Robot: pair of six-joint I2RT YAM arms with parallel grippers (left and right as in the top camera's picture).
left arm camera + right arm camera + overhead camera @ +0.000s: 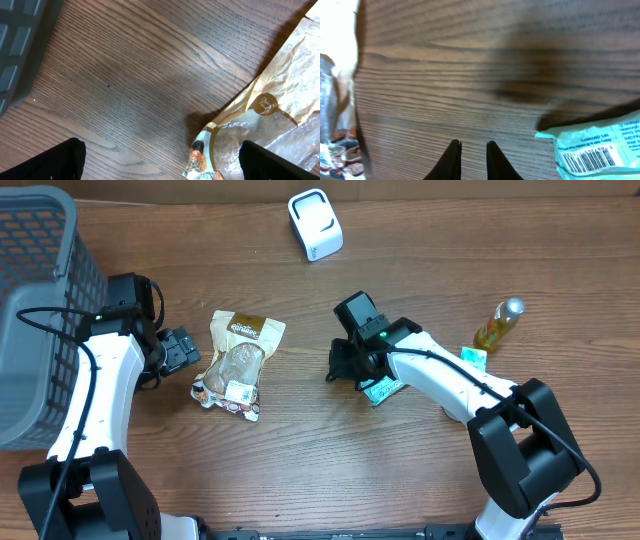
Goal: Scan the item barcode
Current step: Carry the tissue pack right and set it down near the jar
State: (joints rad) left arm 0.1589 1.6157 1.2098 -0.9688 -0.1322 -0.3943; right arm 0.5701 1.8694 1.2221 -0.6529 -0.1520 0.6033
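The scan looks not yet started. The green packet [592, 152] lies flat right of the middle of the surface, barcode showing, well apart from the white scanner [315, 223] by the far edge. The right end effector [470, 146] sits just beside the packet, its fingers almost together with nothing between them. The left end effector [160, 157], spread wide, hovers by the snack bag [238, 360]. Grasping, lifting and presenting are all left to do.

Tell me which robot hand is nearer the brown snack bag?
Left. The left gripper sits right beside the snack bag; the right gripper is farther off, opposite side.
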